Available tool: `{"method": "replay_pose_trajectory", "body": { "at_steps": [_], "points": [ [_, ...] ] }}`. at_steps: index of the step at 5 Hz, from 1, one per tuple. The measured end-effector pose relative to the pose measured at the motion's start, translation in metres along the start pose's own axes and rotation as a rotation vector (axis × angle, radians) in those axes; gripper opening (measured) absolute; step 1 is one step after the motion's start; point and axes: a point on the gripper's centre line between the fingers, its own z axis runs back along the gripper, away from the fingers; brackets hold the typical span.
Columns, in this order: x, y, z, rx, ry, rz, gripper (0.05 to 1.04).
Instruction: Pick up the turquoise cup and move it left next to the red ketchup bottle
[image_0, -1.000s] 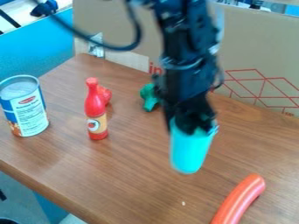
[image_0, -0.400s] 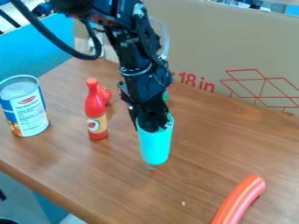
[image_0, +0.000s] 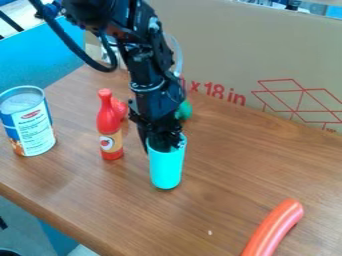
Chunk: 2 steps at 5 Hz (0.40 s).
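Pinching the cup (image_0: 166, 171) at its rim, the jaws (image_0: 166, 144) hold it nearly upright beside the bottle (image_0: 109, 122) – its thin wall likely suits them – with the can (image_0: 33, 125) on the bottle's other side

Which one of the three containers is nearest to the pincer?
The turquoise cup: the pincer is at its rim; the red bottle and can stand apart.

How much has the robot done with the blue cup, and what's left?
Done, it seems: the claw has the turquoise cup by its open top. In hand: that cup, nearly upright, its bottom apparently on the table. Left: probably letting go, since the claw is at the rim. I can't tell about more.
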Motion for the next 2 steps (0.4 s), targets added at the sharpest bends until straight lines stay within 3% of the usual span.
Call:
{"method": "replay_pose_trajectory", "body": {
  "at_steps": [1, 2],
  "points": [
    [-0.0095, 0.0099, -0.0017, 0.012, 0.002, 0.037, 0.159],
    [-0.0086, 0.0085, -0.0007, 0.003, -0.007, 0.031, 0.345]
  ]
}}
